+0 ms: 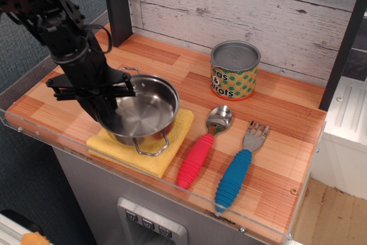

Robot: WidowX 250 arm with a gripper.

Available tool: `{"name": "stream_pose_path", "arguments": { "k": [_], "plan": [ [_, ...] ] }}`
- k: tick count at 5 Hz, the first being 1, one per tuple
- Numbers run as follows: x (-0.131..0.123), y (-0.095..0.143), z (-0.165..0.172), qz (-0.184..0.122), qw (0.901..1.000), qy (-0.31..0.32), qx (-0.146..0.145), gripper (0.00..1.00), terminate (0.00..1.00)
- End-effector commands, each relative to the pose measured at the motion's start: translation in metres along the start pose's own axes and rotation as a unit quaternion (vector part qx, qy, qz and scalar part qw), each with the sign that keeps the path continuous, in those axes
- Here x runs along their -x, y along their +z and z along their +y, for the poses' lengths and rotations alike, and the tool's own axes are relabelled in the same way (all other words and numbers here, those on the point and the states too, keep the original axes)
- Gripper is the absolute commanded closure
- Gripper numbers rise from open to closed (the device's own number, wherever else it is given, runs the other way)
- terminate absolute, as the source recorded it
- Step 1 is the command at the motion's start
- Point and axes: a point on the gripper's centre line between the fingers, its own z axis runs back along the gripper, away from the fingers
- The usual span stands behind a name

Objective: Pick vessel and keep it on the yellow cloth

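The vessel (143,113) is a shiny steel pot with two wire loop handles. It sits over the yellow cloth (172,142), at or just above its surface, covering most of it. My gripper (106,113) is shut on the vessel's left rim, with the black arm reaching in from the upper left. The cloth shows only at its right and front edges and left corner. One loop handle points toward the front edge, the other toward the back.
A green-and-orange dotted tin can (234,70) stands at the back. A red-handled spoon (203,146) and a blue-handled fork (238,170) lie to the right of the cloth. A clear acrylic rim (189,196) borders the wooden counter's front edge.
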Motion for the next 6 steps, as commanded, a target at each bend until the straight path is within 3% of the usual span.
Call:
{"name": "stream_pose_path", "arguments": {
  "k": [1,2,3,6],
  "plan": [
    [-0.006,-0.003,0.004,-0.002,0.9999,-0.011,-0.013,1.00,0.00],
    [-0.005,-0.008,0.006,0.005,0.9996,-0.012,-0.025,1.00,0.00],
    [-0.004,-0.008,0.001,0.014,0.9991,-0.027,-0.030,0.00,0.00],
    [-0.012,0.010,0.001,0.004,0.9995,-0.022,-0.023,0.00,0.00]
  ]
}}
